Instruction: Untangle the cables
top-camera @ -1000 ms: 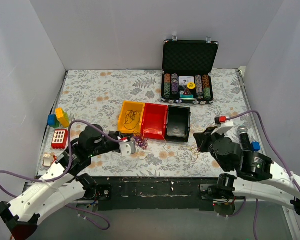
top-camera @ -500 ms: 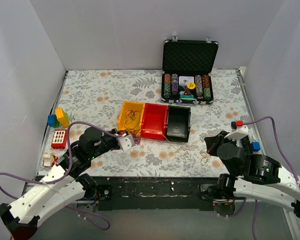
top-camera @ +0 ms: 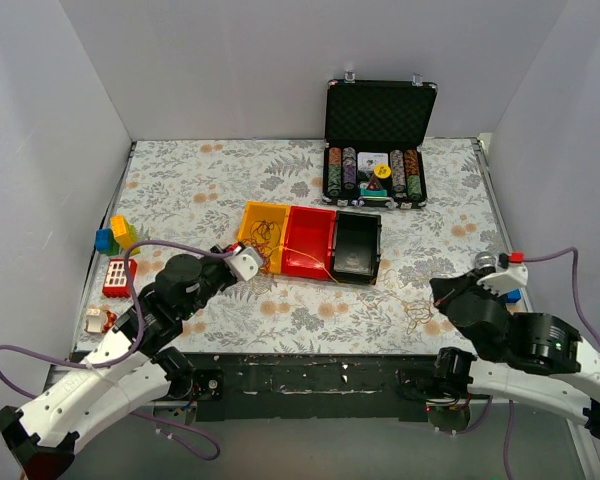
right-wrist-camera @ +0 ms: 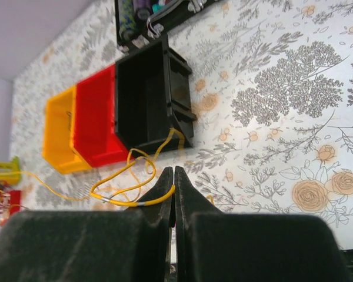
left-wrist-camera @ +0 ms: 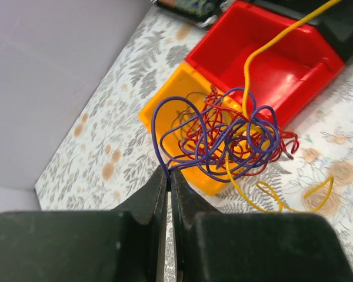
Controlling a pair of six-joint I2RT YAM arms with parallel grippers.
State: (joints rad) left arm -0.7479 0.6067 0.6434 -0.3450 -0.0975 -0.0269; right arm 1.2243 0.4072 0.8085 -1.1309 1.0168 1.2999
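left gripper (left-wrist-camera: 168,174) is clamped on a loop of dark purple wire (left-wrist-camera: 155,126), right gripper (right-wrist-camera: 173,179) clamped on the thin yellow wire (right-wrist-camera: 127,178) (held well apart, i judge, so the strand slides free). the tangled clump of cables (left-wrist-camera: 229,138) hangs from the left gripper, just by the yellow plastic bin (left-wrist-camera: 165,120); the yellow wire's long axis runs left to right, past the red plastic bin (left-wrist-camera: 270,56) and black plastic bin (right-wrist-camera: 147,88).

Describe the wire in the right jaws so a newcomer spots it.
Mid-table, find the black bin ending the bin row. From its near corner a hair-thin wire loops to the right gripper. It is yellow; the left gripper's clump is purple and red.
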